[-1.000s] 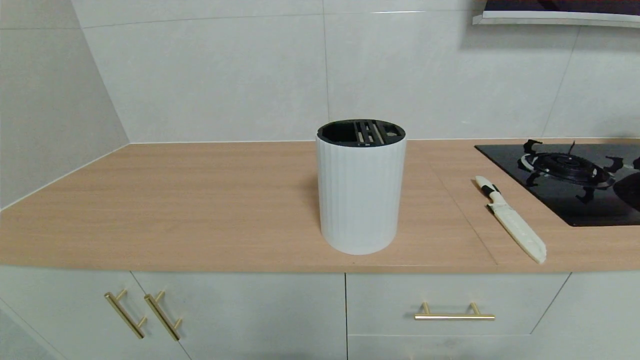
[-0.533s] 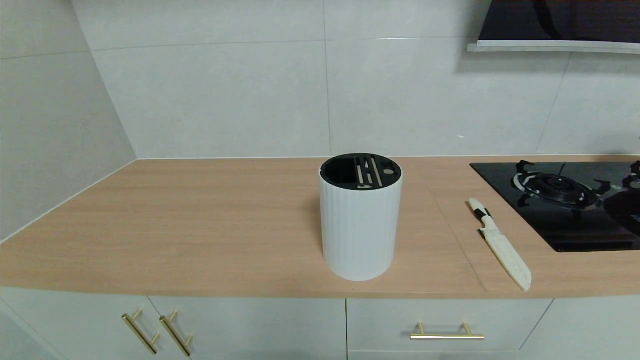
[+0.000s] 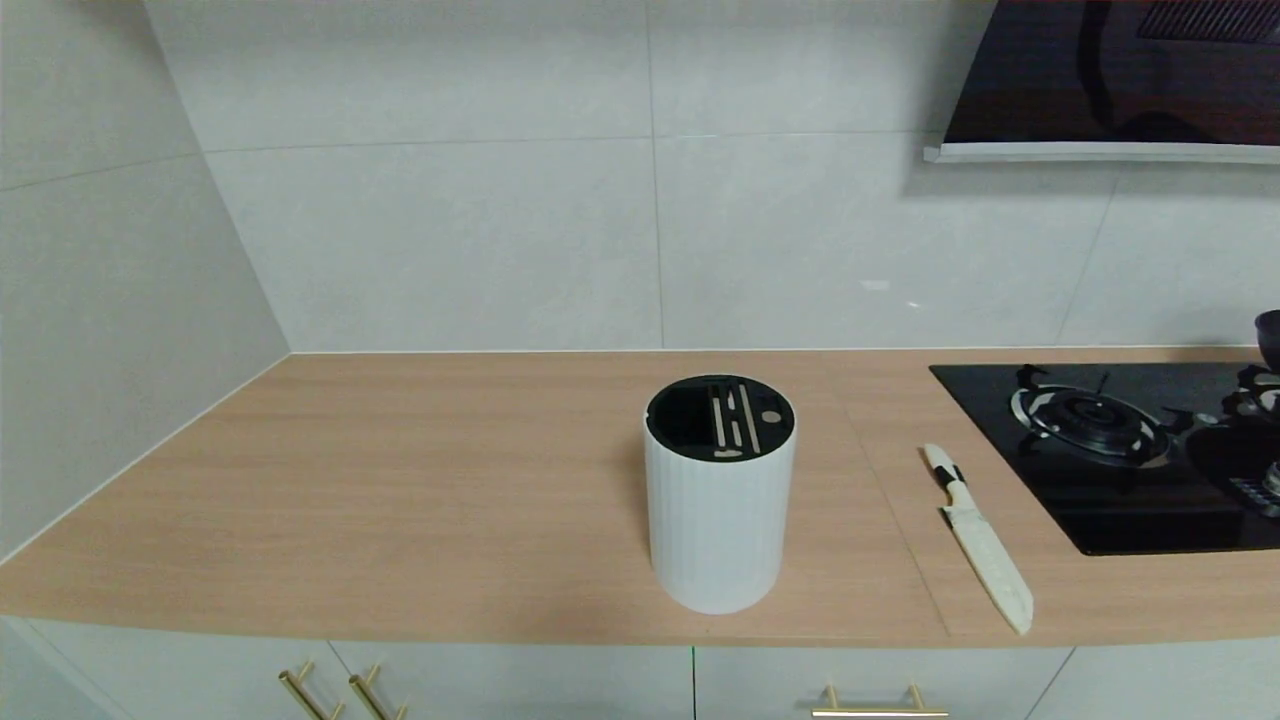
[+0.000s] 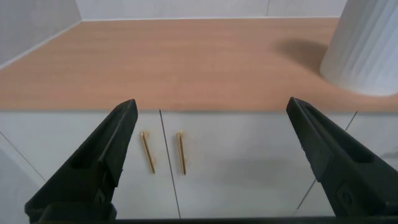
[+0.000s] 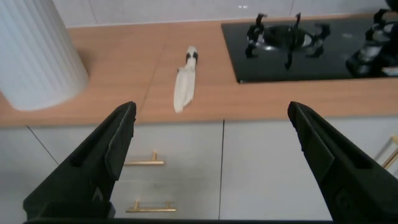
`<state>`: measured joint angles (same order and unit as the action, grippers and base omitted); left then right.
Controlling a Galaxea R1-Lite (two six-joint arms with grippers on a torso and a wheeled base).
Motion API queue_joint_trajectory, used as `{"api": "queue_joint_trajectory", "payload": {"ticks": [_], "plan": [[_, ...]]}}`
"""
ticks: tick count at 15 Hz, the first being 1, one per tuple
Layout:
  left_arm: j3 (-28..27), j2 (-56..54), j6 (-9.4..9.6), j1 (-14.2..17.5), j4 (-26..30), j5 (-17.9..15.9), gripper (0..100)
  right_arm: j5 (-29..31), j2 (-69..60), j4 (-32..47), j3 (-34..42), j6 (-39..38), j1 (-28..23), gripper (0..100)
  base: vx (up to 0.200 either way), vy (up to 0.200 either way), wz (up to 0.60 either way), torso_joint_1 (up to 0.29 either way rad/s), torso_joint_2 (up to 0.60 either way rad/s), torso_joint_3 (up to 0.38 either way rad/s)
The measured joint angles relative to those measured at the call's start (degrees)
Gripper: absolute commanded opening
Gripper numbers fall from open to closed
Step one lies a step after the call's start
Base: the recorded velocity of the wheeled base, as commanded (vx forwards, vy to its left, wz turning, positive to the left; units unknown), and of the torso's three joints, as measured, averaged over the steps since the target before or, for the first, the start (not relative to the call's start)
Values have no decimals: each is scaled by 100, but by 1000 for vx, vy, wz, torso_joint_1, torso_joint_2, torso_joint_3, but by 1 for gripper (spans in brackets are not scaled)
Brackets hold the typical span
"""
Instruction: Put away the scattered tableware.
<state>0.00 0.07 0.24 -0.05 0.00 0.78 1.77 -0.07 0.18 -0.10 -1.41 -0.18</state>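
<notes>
A white ribbed cylindrical knife holder (image 3: 720, 500) with a black slotted top stands near the front edge of the wooden counter (image 3: 420, 480); its side shows in the left wrist view (image 4: 367, 46) and the right wrist view (image 5: 34, 56). A white knife (image 3: 978, 540) with a black band on its handle lies flat to the holder's right, tip toward the counter's front edge, also visible as the knife (image 5: 185, 84) in the right wrist view. My left gripper (image 4: 211, 162) hangs open in front of the cabinet doors, above counter level. My right gripper (image 5: 214, 165) is open too, in front of the drawers below the knife.
A black gas hob (image 3: 1110, 440) with burner grates sits at the counter's right, with a range hood (image 3: 1110, 90) above it. Tiled walls close off the back and the left. Cabinet fronts with gold handles (image 4: 161, 152) run beneath the counter. Bare wood stretches left of the holder.
The whole head view has shifted: the camera has risen or tilted up, so counter, holder and knife sit lower and smaller in the picture. Holder and knife keep their places on the counter.
</notes>
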Motion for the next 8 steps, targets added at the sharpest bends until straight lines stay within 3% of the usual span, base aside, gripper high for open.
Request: {"api": "queue_joint_trajectory", "payload": {"ticks": [8], "plan": [[0,0,2,0,0,-2,100,0,0,0,0,0,0,100,0,0,0,217,-444,-231]]}}
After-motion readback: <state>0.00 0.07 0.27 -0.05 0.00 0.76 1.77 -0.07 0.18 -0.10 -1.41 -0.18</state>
